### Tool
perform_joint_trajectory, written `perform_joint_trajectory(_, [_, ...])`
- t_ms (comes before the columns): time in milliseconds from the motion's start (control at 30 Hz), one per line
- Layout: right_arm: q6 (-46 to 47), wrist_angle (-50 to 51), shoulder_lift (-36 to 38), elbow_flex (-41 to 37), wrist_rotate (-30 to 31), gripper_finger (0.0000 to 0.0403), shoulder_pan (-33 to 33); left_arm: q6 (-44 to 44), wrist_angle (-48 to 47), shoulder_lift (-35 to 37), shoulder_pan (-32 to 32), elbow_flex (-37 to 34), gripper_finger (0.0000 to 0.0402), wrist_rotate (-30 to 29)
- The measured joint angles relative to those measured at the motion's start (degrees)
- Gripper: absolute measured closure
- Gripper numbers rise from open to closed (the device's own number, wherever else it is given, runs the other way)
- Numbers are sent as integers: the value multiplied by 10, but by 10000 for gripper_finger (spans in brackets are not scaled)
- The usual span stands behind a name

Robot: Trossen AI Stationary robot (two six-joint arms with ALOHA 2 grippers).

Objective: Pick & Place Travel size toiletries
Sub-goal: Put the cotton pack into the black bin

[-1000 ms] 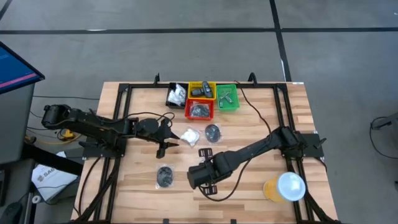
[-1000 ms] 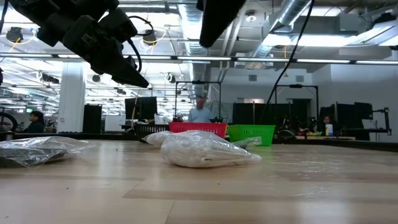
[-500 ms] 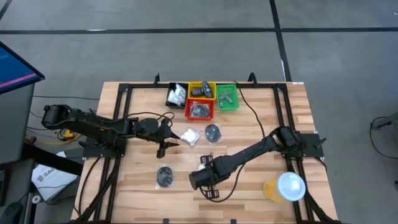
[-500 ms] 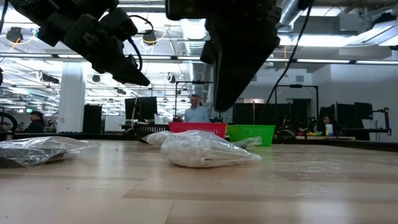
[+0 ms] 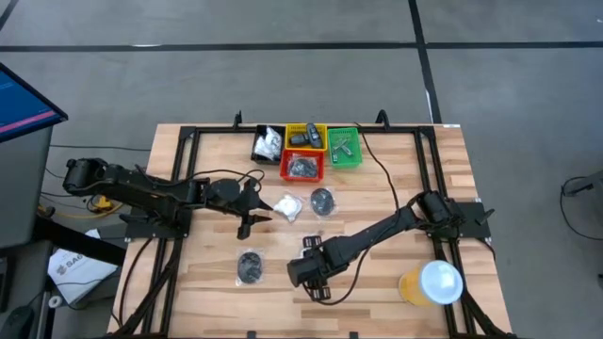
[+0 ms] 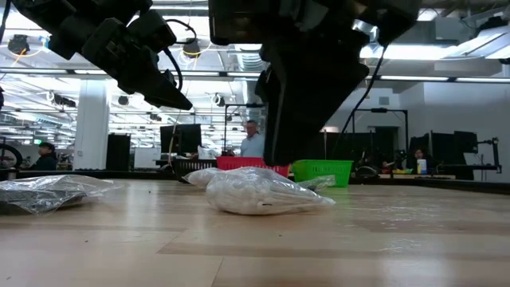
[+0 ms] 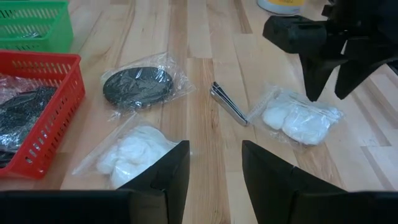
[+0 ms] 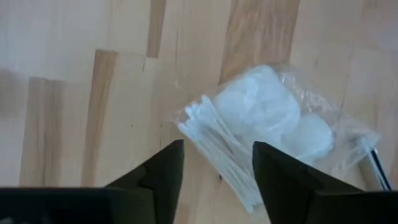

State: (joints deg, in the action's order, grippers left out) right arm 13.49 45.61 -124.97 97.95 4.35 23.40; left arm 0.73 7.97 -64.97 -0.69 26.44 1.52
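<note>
Fingers of the right gripper (image 8: 214, 171) stand apart above the white crinkly plastic packet (image 8: 267, 130) lying on the wooden bench (image 8: 74, 74); they should straddle its middle before closing.

Left end effector (image 7: 214, 177) has its two dark fingers parted over bare wood surface (image 7: 205, 81). Straight ahead at 12 lies a slim silvery metal tool. A bagged dark disc (image 7: 138, 86) is at 11, a white packet (image 7: 134, 152) at 9, just beside the red bin (image 7: 59, 118). Right end effector (image 7: 326, 71) hangs over another white packet (image 7: 297, 119) at 2.
</note>
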Motion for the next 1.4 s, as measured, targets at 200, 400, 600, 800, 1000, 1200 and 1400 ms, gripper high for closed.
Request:
perform_joint_trajectory(200, [-17,-20,0,0,2,182,0,0,1,0,0,0,266,0])
perform_joint_trajectory(400, [-19,-21,0,0,2,167,0,0,2,0,0,0,266,0])
perform_joint_trajectory(600, [-19,-71,1,-32,2,172,-2,0,2,0,0,0,266,0])
perform_joint_trajectory(800, [-21,-70,1,-36,2,173,-3,0,2,0,0,0,266,0])
perform_joint_trajectory(1000, [-28,-63,0,-36,9,173,-3,0,2,0,0,0,266,0])
perform_joint_trajectory(1200, [-36,-57,-24,-35,17,173,-3,0,2,0,0,0,266,0])
perform_joint_trajectory(1400, [-27,-51,-33,-33,20,181,-3,0,3,0,0,0,266,0])
